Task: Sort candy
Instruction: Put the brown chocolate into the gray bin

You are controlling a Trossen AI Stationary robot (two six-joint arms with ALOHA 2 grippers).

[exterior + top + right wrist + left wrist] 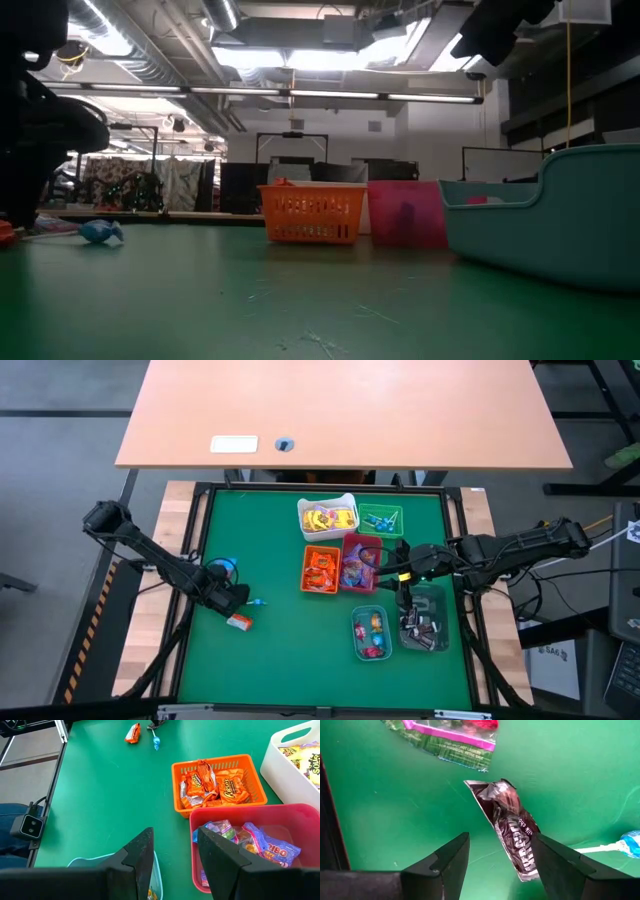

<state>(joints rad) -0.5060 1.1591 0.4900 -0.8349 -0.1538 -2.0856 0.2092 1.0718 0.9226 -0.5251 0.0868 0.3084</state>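
Observation:
A dark brown wrapped chocolate bar (512,827) lies flat on the green mat (395,810). My left gripper (500,867) points straight down over it, open, one finger on each side of the bar's near end. The bar lies close to one finger (560,867), and I cannot tell if they touch. In the high view this gripper (232,600) hides the bar. An orange candy (238,621) and a blue lollipop (258,602) lie beside it. My right gripper (175,852) hangs open and holds nothing, above the gap between the red bin (250,840) and a clear bin (115,865).
An orange bin (321,569) of orange candy, a white bin (327,517), a green bin (381,520) and two clear bins (370,633) (424,620) stand mid-table and right. A green and pink wrapper (445,742) lies near the bar. The black frame (190,610) borders the mat's left edge.

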